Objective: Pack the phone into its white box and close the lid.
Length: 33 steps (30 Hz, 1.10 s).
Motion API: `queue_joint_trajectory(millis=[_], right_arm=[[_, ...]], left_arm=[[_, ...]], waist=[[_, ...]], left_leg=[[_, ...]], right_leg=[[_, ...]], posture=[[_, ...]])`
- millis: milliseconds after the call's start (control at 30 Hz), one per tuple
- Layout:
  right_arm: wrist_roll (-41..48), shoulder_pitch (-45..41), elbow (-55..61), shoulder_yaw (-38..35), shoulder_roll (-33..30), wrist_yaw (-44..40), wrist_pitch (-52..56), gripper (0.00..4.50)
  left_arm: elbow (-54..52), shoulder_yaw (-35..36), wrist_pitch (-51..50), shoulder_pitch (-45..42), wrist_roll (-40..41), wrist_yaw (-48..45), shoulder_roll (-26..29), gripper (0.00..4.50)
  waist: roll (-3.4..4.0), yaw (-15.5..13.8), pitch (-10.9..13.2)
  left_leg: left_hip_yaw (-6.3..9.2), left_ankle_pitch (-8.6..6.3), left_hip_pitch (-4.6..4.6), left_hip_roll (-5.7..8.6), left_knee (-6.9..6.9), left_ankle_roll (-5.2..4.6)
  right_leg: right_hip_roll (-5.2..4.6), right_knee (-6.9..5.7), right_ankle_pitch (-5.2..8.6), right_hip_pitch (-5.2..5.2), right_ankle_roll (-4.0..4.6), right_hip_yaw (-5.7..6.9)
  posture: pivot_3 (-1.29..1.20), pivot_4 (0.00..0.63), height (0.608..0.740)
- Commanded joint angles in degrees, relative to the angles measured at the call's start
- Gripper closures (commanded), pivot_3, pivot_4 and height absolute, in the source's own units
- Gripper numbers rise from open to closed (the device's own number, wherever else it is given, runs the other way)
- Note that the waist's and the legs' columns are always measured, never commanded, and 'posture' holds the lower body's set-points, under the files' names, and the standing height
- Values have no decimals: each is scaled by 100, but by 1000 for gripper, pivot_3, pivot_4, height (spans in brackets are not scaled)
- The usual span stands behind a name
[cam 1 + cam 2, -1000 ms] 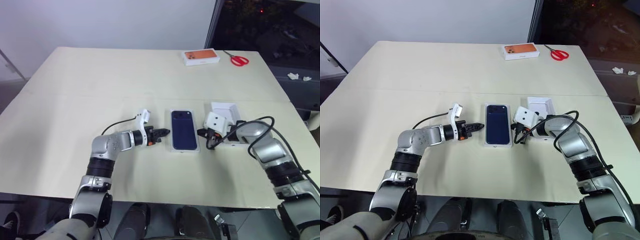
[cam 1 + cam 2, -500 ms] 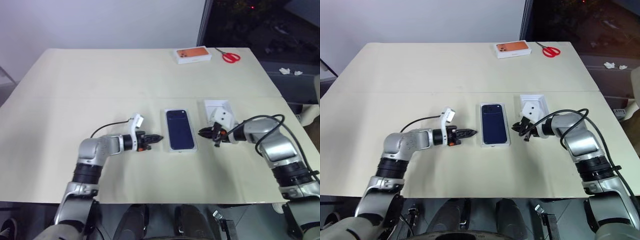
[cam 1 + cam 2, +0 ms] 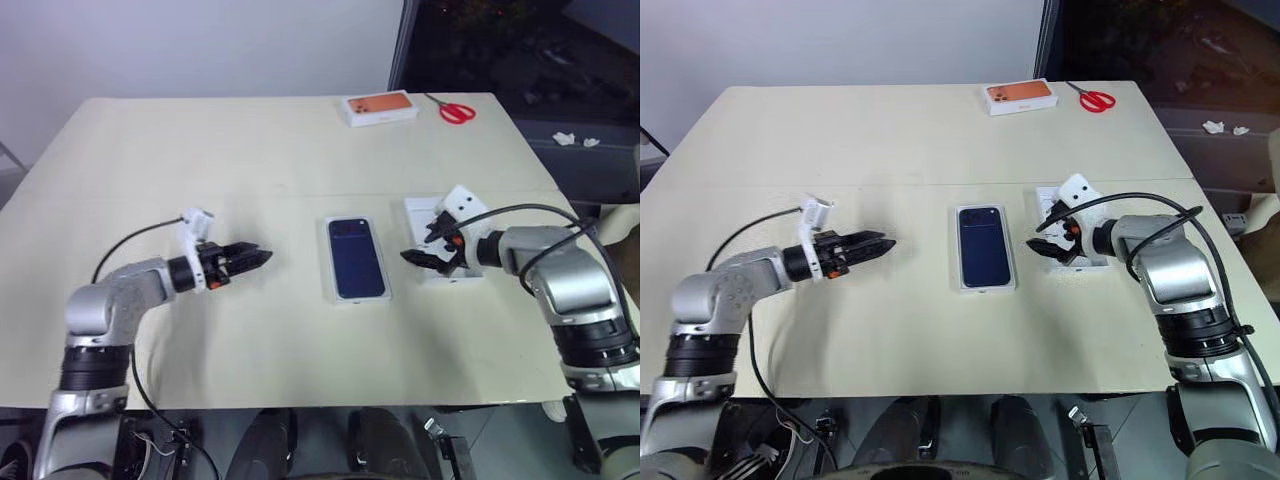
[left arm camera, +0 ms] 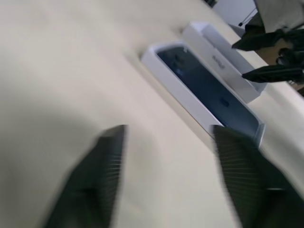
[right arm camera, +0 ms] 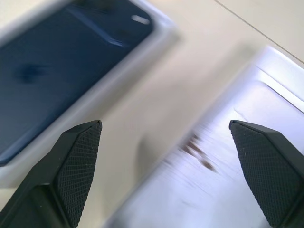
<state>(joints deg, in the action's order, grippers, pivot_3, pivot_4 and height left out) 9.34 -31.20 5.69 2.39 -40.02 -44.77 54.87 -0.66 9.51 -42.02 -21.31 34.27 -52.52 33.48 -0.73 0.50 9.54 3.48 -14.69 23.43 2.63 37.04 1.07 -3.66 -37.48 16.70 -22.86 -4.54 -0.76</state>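
One open white box (image 3: 357,258) lies mid-desk (image 3: 250,150), its lid (image 4: 199,92) off, showing a dark blue phone w/ camera cluster at far corner. The phone itself is visible, lying inside. Left end effector (image 3: 252,257) hovers well to the box's left, fingers spread, nothing held. Right end effector (image 3: 422,247) sits just right of the box, fingers wide apart, empty, over the hollow white lid (image 3: 432,215) that it partly hides. Wrist views are blurred.
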Motion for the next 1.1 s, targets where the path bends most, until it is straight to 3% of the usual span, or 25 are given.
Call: queue_joint_trajectory(millis=[33, 167, 300, 400, 700, 800, 1033, 1100], right_arm=[[28, -47, 411, -181, 144, 486, 496, 0], [171, 99, 672, -204, 451, 846, 1114, 0], [293, -22, 743, -284, 655, 1084, 1458, 0], [332, -64, 746, -306, 754, 1286, 1654, 0], [444, -148, 775, -361, 980, 1738, 2081, 0], [403, -148, 716, -375, 1031, 1870, 1996, 879], [312, -161, 551, -257, 951, 2009, 1754, 4466], [297, -207, 470, -300, 949, 2058, 1667, 4466]], left_arm=[[-384, 96, 1069, 245, -156, -609, 227, 658], [-530, 161, 1473, 662, -79, -1157, 522, 658], [-453, 154, 1233, 754, -3, -1231, 788, 658], [-489, 252, 853, 781, 238, -1266, 945, 10], [-699, 489, 1152, 1048, 408, -1453, 1086, 10], [-686, 447, 1244, 1047, 359, -1458, 1088, 0], [-773, 415, 1182, 977, 451, -1353, 1017, 0], [-758, 408, 1176, 948, 461, -1325, 1011, 0]], waist=[[4, 4, 2], [9, 20, 5], [16, 21, 9], [16, 19, 10], [21, 33, 12], [21, 29, 12], [21, 31, 13], [21, 32, 13]], left_leg=[[-2, 0, 0, 0, -1, 0], [-4, -1, 2, -4, -7, -1], [-8, -1, 6, -5, -10, -2], [-7, -1, 6, -4, -9, -3], [-12, -3, 7, -6, -10, -6], [-12, -3, 7, -6, -9, -6], [-14, -3, 7, -6, -9, -7], [-14, -3, 7, -6, -8, -7]], right_leg=[[-1, 1, 0, -1, 1, -2], [-1, 2, 0, -6, 2, -4], [-1, 0, -1, -15, 3, -6], [-1, -1, -1, -14, 3, -6], [1, -3, -1, -18, 3, -8], [1, -5, -1, -19, 3, -8], [2, -5, -1, -19, 3, -9], [2, -5, -1, -19, 2, -9]], posture=[[0, 150, 740], [0, 150, 740], [0, 150, 740], [0, 150, 740], [0, 150, 740], [0, 150, 740], [0, 150, 740], [0, 150, 740]])
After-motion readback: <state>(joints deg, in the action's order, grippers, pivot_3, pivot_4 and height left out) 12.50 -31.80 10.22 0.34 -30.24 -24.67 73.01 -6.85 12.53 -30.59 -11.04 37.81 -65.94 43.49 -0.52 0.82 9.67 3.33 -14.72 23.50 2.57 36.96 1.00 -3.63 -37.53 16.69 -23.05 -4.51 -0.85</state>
